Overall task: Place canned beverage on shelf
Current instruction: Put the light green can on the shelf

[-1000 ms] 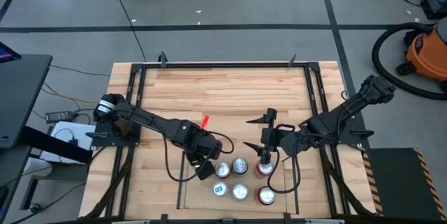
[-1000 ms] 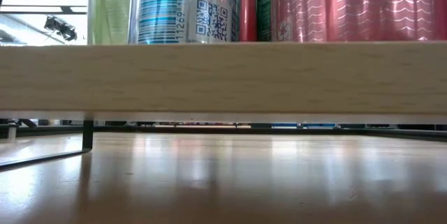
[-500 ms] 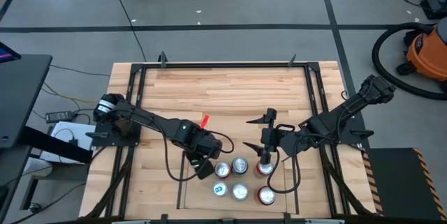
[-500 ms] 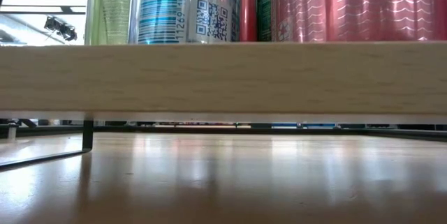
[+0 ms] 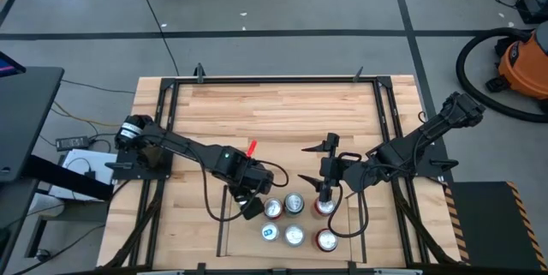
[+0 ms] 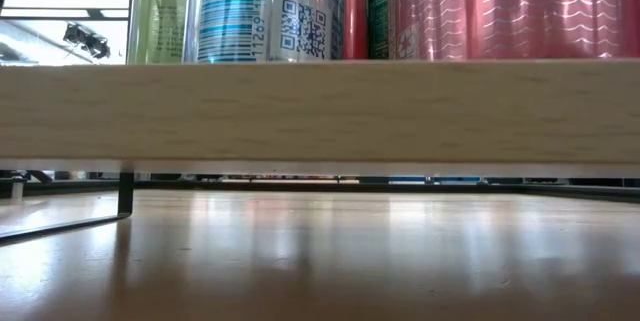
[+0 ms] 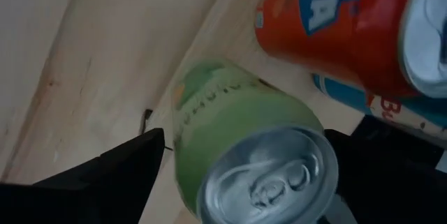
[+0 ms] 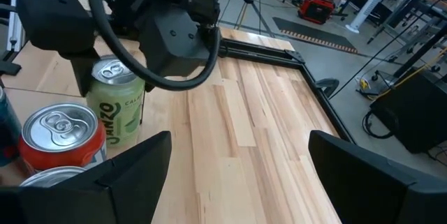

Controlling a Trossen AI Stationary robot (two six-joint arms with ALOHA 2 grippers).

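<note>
A green can (image 7: 244, 154) stands upright on the shelf (image 5: 240, 241), at the board's far left corner; it also shows in the right wrist view (image 8: 119, 109) and the low view (image 6: 160, 11). My left gripper (image 7: 244, 147) points down over the can, open, with one finger on either side of it. Several other cans stand on the shelf: an orange one (image 7: 335, 28) beside the green one, a blue-and-white one (image 6: 260, 11) and red ones (image 6: 500, 6). My right gripper (image 5: 306, 164) waits open above the table, just beyond the shelf's far edge.
The shelf's board edge (image 6: 320, 111) stands on thin black legs above the tabletop (image 6: 320, 251). Bare tabletop (image 5: 274, 112) stretches toward the far edge. The big black frame (image 5: 163, 138) runs along the table's sides. The cans stand close together on the shelf.
My left gripper has opened a little around the green can without moving away. In the low view the can's upper shoulder now shows more. The can stays upright on the shelf. My right arm has kept still.
</note>
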